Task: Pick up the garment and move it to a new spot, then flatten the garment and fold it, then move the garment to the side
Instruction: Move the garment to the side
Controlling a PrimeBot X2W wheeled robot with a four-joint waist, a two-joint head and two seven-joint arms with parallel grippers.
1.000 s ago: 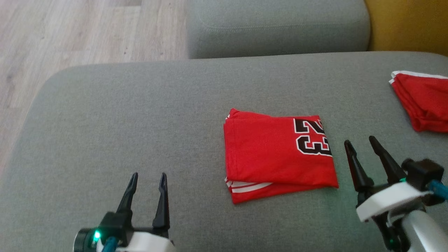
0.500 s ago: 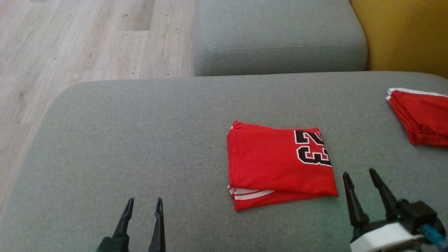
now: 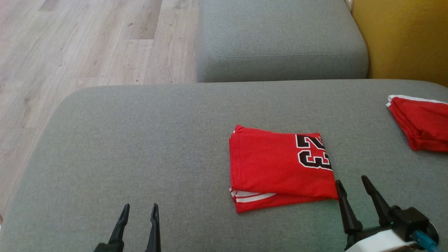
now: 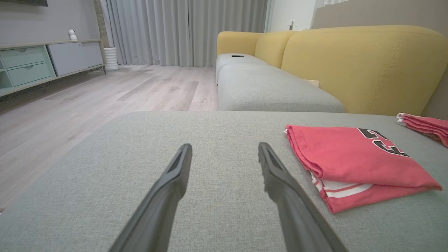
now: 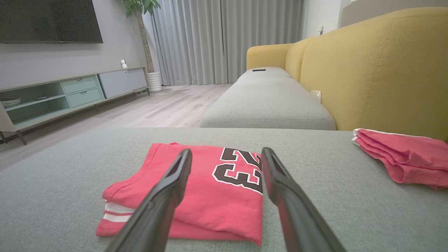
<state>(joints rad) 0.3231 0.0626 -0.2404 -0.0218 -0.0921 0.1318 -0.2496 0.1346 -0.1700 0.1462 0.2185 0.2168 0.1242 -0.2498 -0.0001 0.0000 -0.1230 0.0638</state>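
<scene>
A red jersey (image 3: 278,168) with black and white digits lies folded into a rectangle on the grey cushion (image 3: 140,147); its white-striped hem peeks out at the near edge. In the wrist views the jersey (image 4: 350,164) (image 5: 206,189) lies flat with nothing touching it. My right gripper (image 3: 351,183) stands open just off the jersey's near right corner, above the cushion. My left gripper (image 3: 140,208) is open and empty at the lower left, well apart from the jersey. Between its fingers, my left gripper (image 4: 224,148) frames bare cushion, and my right gripper (image 5: 225,154) frames the jersey.
A second folded red garment (image 3: 420,122) lies at the cushion's far right edge. Beyond stands another grey seat cushion (image 3: 280,42) and a yellow sofa back (image 3: 402,38). Wooden floor (image 3: 70,52) lies to the left, past the cushion's rounded edge.
The head camera has tilted, shifting the whole scene down the picture. Both grippers sit lower in the frame; the right one has drawn back to the jersey's near right corner. The jersey has not moved.
</scene>
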